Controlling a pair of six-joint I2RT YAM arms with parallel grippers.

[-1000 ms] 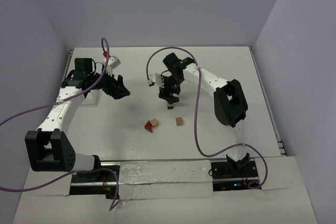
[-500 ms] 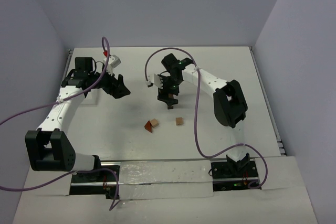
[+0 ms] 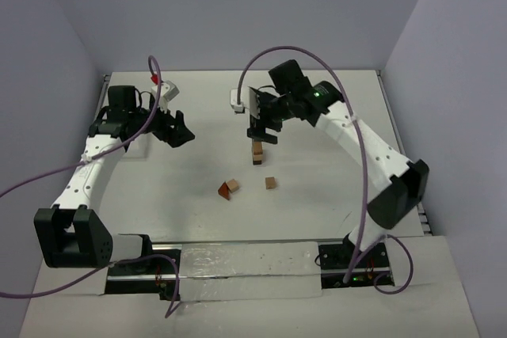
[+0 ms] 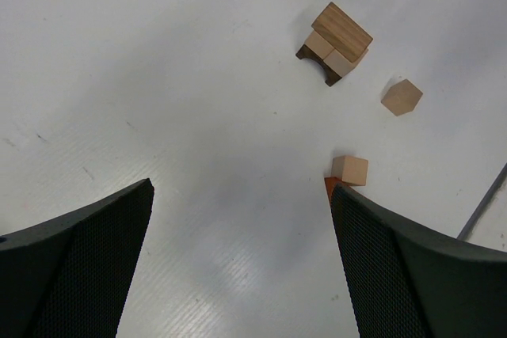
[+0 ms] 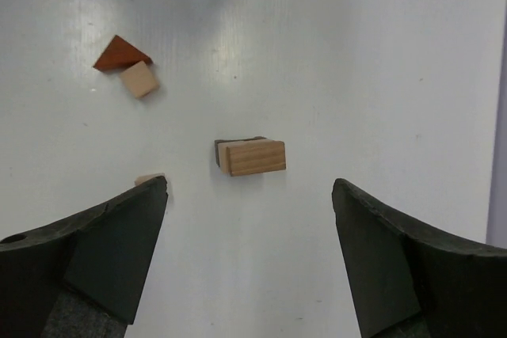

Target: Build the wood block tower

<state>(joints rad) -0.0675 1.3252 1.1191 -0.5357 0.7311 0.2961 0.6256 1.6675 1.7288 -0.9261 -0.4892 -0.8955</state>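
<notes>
The wood block tower (image 3: 257, 153) is a short narrow stack in mid-table: a dark base, tan cubes and a tan plank on top. It also shows in the left wrist view (image 4: 337, 51) and the right wrist view (image 5: 250, 156). My right gripper (image 3: 263, 134) is open and empty, raised just above and behind the tower, jaws wide in its wrist view (image 5: 249, 187). My left gripper (image 3: 187, 135) is open and empty, well to the left of the tower (image 4: 242, 195). A reddish wedge (image 3: 225, 190) with a tan cube (image 5: 140, 79) against it lies nearer.
A loose tan cube (image 3: 271, 183) lies right of the wedge, also in the left wrist view (image 4: 402, 97); it is half hidden behind my right gripper's left finger (image 5: 149, 179). Purple cables loop over both arms. White walls enclose the table.
My right gripper has risen off the tower and pulled back, its arm swinging out to the right. The tower stands free. The left arm has barely moved.
</notes>
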